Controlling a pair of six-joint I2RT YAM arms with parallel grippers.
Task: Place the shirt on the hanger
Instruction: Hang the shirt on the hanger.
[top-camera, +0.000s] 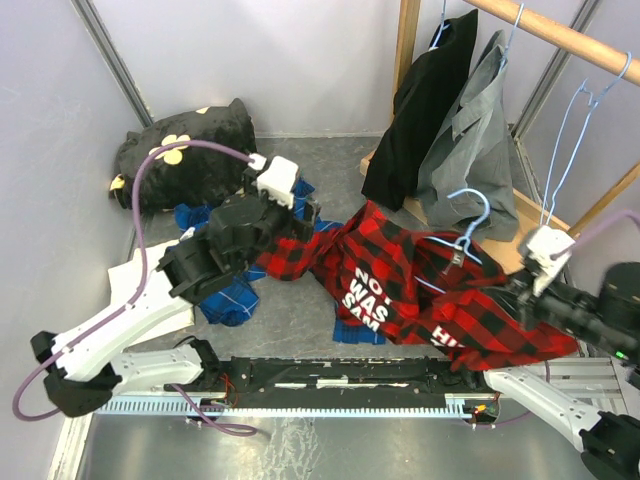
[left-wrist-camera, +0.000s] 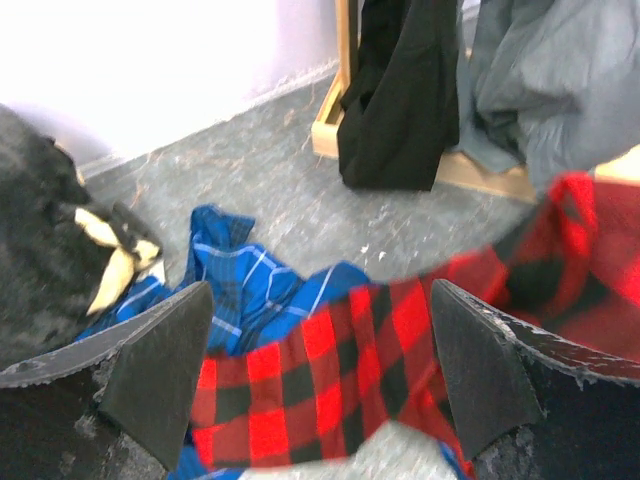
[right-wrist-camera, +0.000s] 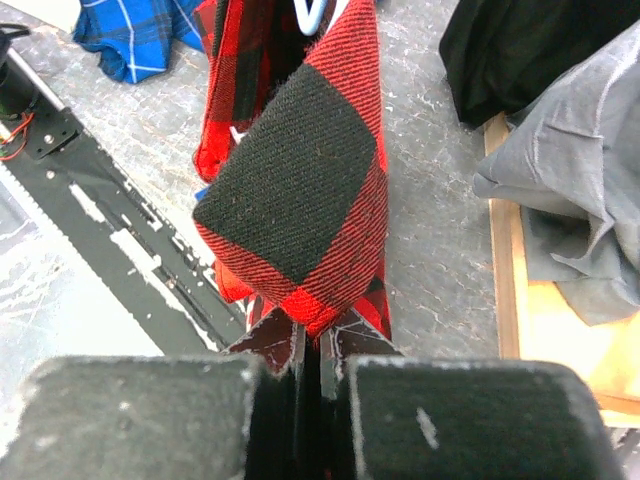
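working through the dressing step, two robot arms are stretching the shirt (top-camera: 400, 272) across the grey tabletop (top-camera: 320, 165) in front of a wooden rack (top-camera: 560, 35), where a black jacket (top-camera: 420, 100) and a grey shirt (top-camera: 470, 140) are hanging.

the right gripper (right-wrist-camera: 310, 345) is pinching a fold of the red-and-black plaid between fingers pressed tightly together. it is holding that end up near the table's right side, and the cloth is falling away from it in a narrow ridge. the left gripper (left-wrist-camera: 320, 300) is hovering over the shirt's opposite end with its fingers spread wide and nothing between them. the plaid is lying just beneath it, with a blue plaid shirt (left-wrist-camera: 235, 265) lying beside and partly under it.

the hanger (top-camera: 468, 238) is resting on the middle of the shirt with its hook standing clear of the cloth. how far its lower wire is reaching inside the garment is not showing.

the job is looking only part done: the shirt is bunching around the hanger rather than sitting squarely on its shoulders. the next move is probably calling for the open left fingers to be dropping onto the red plaid alone, avoiding the blue shirt underneath. they would then be closing on it and drawing that side over the hanger's arm while the right gripper is keeping the cloth taut.
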